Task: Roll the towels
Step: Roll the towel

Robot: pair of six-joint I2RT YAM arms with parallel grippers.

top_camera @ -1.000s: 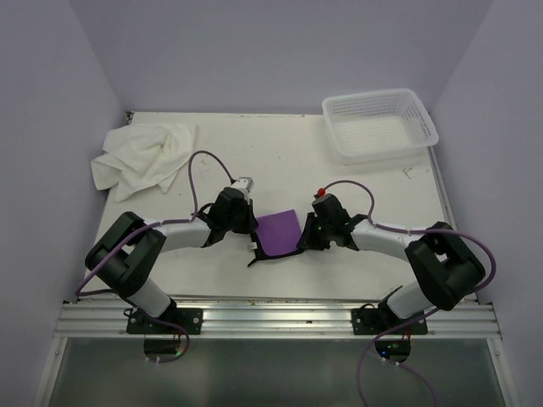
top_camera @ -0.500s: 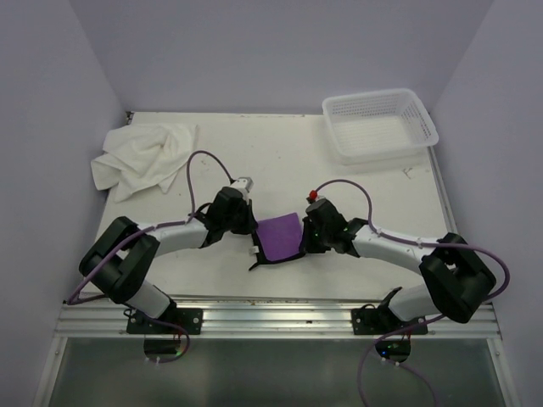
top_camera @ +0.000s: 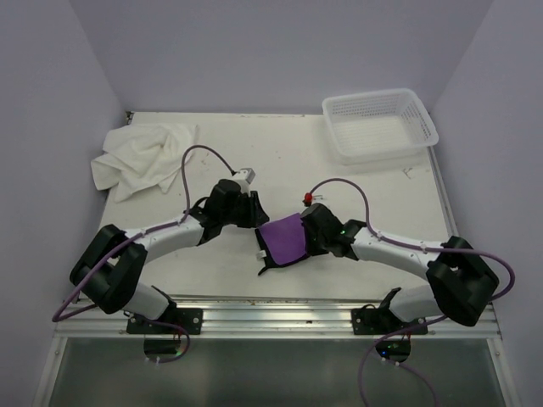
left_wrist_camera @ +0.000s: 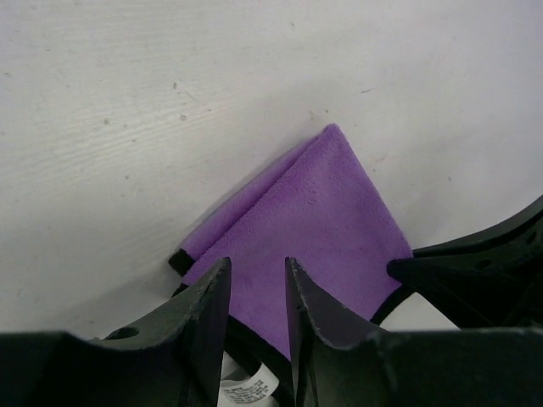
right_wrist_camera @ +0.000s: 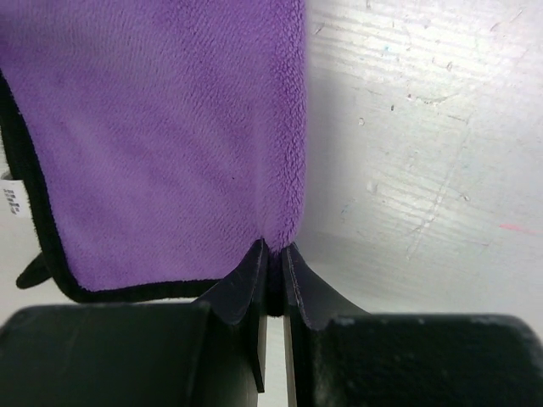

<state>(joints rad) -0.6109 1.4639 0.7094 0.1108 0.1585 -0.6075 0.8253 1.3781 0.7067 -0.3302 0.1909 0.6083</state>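
**A:** Which step do we read here?

**B:** We judge it an early stage of rolling the purple towel [top_camera: 282, 240]. It lies folded, not yet a roll, at the middle of the bench [top_camera: 280, 161], between the two arms. The right end effector [right_wrist_camera: 273, 254] has its fingers closed on a corner by the fold. The left end effector [left_wrist_camera: 256, 271] hovers over the opposite side, jaws parted and holding nothing.

**A:** What does the next move call for?

**B:** In our view, moving the left end effector across to the other end of the pinched edge.

**A:** And the materials?

**B:** We see limp, short-pile fleece with a dark bound hem and a white label. The white towel [top_camera: 140, 157] lies crumpled at far left, well apart. The rigid perforated basket [top_camera: 386, 151] stands at far right.
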